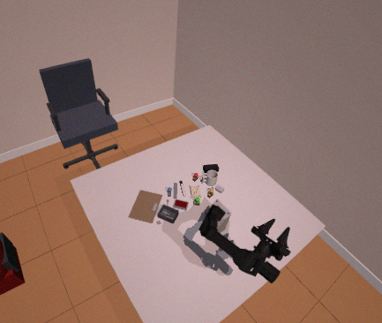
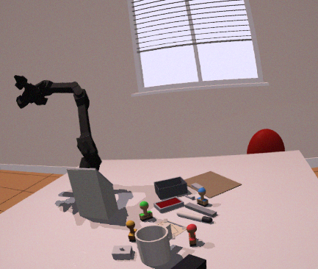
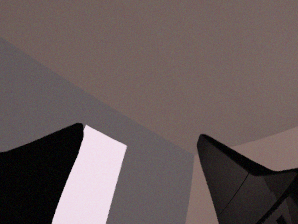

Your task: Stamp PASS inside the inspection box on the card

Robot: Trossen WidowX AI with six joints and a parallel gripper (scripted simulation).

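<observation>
Nearest the exterior camera stood a mug [image 2: 153, 245], a red stamp [image 2: 192, 234] at its 3 o'clock; the green stamp [image 2: 145, 210] stood at the ink pad's [image 2: 169, 203] 9 o'clock, the card [image 2: 173, 226] between mug and pad; the gripper [image 2: 20, 90] was raised high, fingers spread wide, pinching nothing.

office chair [image 1: 80, 116] by wall | grey mug [image 2: 153, 244] on table | brown board [image 2: 212, 182] flat
</observation>
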